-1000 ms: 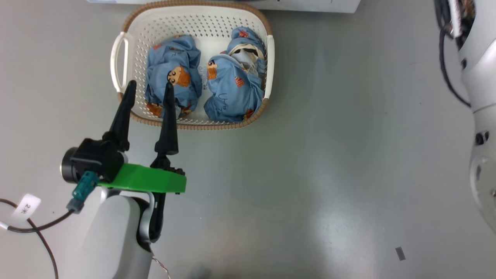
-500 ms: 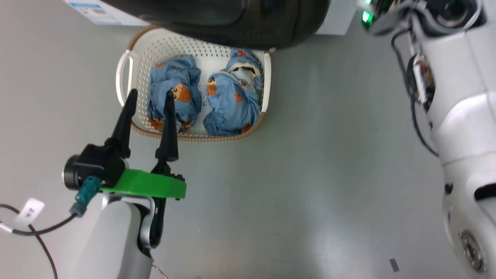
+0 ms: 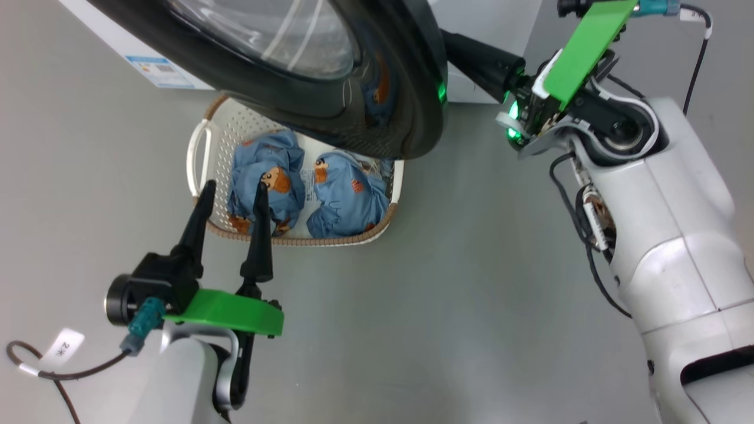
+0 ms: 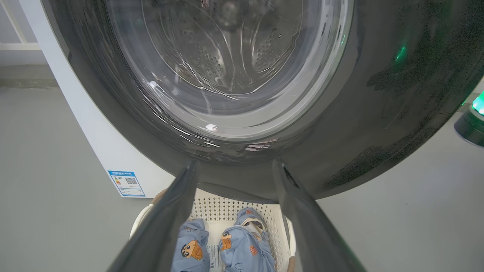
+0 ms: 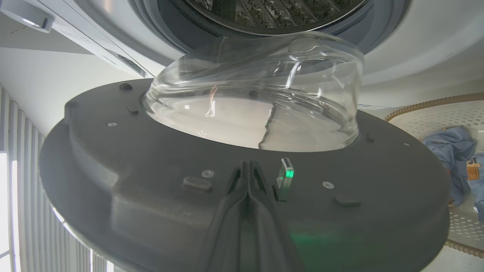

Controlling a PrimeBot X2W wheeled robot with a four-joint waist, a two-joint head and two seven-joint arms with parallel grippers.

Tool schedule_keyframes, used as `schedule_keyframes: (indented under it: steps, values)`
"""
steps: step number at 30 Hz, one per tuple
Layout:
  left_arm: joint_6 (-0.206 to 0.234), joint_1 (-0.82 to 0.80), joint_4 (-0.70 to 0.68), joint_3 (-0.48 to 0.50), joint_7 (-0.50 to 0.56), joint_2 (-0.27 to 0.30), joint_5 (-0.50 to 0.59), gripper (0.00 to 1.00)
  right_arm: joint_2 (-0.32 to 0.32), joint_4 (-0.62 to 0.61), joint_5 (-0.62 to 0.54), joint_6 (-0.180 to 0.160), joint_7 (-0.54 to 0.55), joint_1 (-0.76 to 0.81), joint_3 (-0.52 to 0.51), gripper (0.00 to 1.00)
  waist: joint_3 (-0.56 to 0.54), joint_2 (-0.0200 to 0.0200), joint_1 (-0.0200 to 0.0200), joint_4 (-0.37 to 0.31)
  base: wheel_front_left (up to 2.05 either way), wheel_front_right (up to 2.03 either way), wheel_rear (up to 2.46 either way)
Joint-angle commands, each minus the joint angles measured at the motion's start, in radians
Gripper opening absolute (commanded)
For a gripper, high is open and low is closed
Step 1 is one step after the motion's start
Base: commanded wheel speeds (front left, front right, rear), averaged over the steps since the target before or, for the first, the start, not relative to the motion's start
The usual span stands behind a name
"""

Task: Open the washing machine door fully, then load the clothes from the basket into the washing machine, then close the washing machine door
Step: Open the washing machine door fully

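Observation:
The glossy black washing machine door [image 3: 330, 112] stands partly open and hangs over the far half of the basket [image 3: 203, 147]. Two light blue bundles of clothes [image 3: 268, 182] [image 3: 344, 197] lie in it. My left gripper [image 3: 235, 185] is open at the basket's near rim, its fingers over the left bundle. My right gripper [image 3: 465, 53] reaches behind the door's free edge. In the right wrist view it [image 5: 246, 164] is shut, its tips against the door's grey inner face [image 5: 113, 170] below the glass bowl [image 5: 257, 94]. The steel drum [image 5: 272, 15] shows above.
The white washing machine body [image 4: 94, 124] carries a blue sticker [image 4: 126, 183] low on its front. Grey floor [image 3: 471, 294] spreads to the right of the basket. A tagged cable [image 3: 59, 353] trails by my left arm.
The head camera has tilted up, bringing the door and my right arm into view. The door now overhangs more of the basket. My left gripper keeps its place at the basket's rim.

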Motion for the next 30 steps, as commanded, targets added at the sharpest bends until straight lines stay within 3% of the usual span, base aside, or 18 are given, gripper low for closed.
schedule_keyframes:
  steps: [1,14,30]
  values:
    - [0.003,0.022,-0.015,0.033,-0.008,0.025,0.013,1.00,0.036,-0.046,0.013,0.002,-0.025,0.029,0.032,0.00,-0.033,-0.0001,0.0000,-0.006,0.00,0.00,0.00]
    - [-0.003,0.077,0.012,0.025,-0.008,0.025,0.023,1.00,0.036,-0.093,0.117,0.002,-0.169,0.136,0.206,0.00,-0.123,-0.0001,0.0000,-0.005,0.00,0.00,0.00]
    - [-0.010,0.113,0.033,0.002,-0.008,0.025,0.029,1.00,0.036,-0.119,0.321,0.002,-0.269,0.200,0.465,0.00,-0.198,-0.0001,0.0000,0.015,0.00,0.00,0.00]
